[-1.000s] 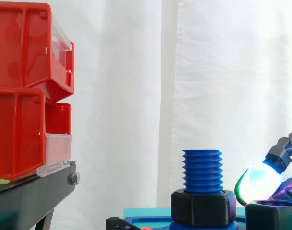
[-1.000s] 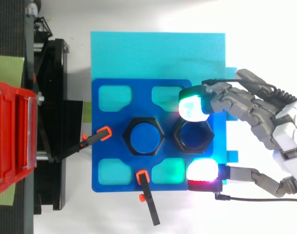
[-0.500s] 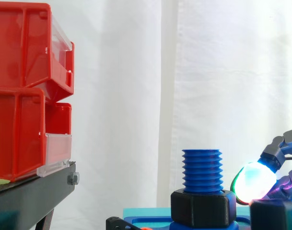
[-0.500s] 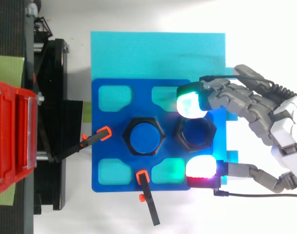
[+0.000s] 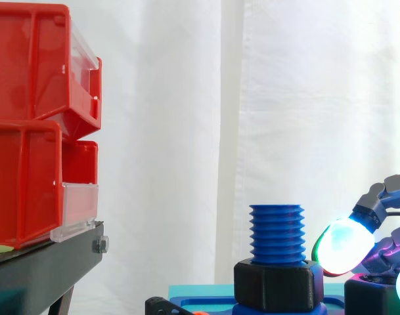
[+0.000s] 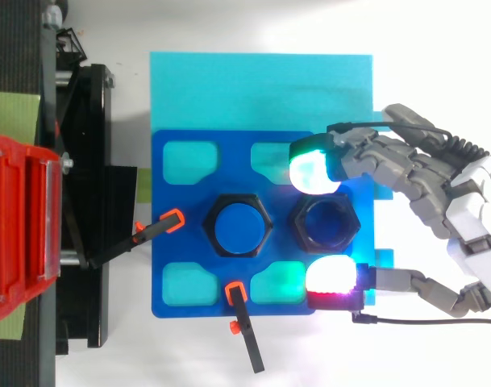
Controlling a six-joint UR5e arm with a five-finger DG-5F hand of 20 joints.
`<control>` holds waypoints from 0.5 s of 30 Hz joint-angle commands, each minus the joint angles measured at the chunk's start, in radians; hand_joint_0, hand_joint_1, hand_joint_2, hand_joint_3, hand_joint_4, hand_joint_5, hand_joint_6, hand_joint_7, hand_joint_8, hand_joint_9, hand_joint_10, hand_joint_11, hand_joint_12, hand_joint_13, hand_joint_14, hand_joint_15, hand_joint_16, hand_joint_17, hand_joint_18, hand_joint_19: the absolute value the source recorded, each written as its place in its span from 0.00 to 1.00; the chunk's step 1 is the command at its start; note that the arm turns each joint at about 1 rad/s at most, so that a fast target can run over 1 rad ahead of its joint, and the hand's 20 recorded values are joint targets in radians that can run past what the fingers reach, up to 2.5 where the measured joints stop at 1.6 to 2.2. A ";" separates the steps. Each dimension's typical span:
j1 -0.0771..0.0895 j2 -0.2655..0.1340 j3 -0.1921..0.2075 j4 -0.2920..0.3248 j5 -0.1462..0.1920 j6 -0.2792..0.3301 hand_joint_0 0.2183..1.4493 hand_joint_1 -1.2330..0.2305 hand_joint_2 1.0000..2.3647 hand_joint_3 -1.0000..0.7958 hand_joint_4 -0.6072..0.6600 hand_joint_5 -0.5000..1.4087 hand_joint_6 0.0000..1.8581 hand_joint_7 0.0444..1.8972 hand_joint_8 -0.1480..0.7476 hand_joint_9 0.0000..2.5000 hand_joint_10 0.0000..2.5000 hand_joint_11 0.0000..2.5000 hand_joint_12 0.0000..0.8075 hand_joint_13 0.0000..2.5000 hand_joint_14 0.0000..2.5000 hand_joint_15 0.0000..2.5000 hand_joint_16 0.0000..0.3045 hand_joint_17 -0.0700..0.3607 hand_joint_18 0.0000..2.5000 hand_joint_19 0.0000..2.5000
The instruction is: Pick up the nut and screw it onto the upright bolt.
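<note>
Fingertips (image 6: 314,168) of the hand (image 6: 471,222) glow cyan-white on one side and white over red on the other. From above they close on opposite sides of the loose black nut (image 6: 301,230), pinching it between them. The nut sits low over the blue plate (image 6: 189,234), just beside the upright blue bolt (image 5: 276,233) on the side the hand reaches in from, and none of it is on the thread. In the side view the nut (image 5: 377,298) shows at the lower right, its top about level with the black hex collar (image 5: 277,285) that rings the bolt's base. One glowing pad hangs just above and in front of it there. Whether the nut rests on the plate or is raised off it cannot be told. The bolt's threaded top stands bare above the collar. The plate lies on a cyan sheet (image 6: 253,89), and two orange-tipped black clamps (image 6: 168,222) bear on its edges near the bolt. Off to the far side, red bins (image 5: 29,125) are stacked on a black stand (image 5: 42,269) before the white curtain (image 5: 252,98).
</note>
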 commanded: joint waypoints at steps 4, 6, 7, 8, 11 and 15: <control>0.000 0.000 0.000 -0.004 0.001 0.001 0.20 0.29 0.00 0.28 0.65 0.13 0.27 0.41 0.50 0.20 0.00 0.00 0.50 0.21 0.00 0.01 0.15 0.41 0.16 0.05; 0.000 -0.001 0.000 -0.010 0.001 -0.001 0.20 0.29 0.00 0.28 0.65 0.13 0.27 0.41 0.50 0.20 0.00 0.00 0.50 0.21 0.00 0.01 0.15 0.41 0.16 0.05; 0.000 -0.001 0.000 -0.011 0.001 -0.001 0.20 0.29 0.00 0.28 0.65 0.13 0.27 0.41 0.50 0.20 0.00 0.00 0.50 0.21 0.00 0.01 0.15 0.41 0.16 0.05; 0.000 0.000 0.000 -0.014 0.001 -0.001 0.20 0.29 0.00 0.28 0.65 0.13 0.27 0.41 0.50 0.20 0.00 0.00 0.50 0.21 0.00 0.01 0.15 0.41 0.16 0.05; 0.000 0.000 0.000 -0.019 0.001 -0.001 0.20 0.30 0.00 0.28 0.65 0.13 0.27 0.41 0.50 0.20 0.00 0.00 0.50 0.21 0.00 0.01 0.15 0.41 0.16 0.06; 0.000 -0.001 0.000 -0.024 0.001 -0.001 0.20 0.30 0.00 0.28 0.65 0.13 0.27 0.41 0.50 0.20 0.00 0.00 0.51 0.21 0.00 0.01 0.16 0.41 0.16 0.06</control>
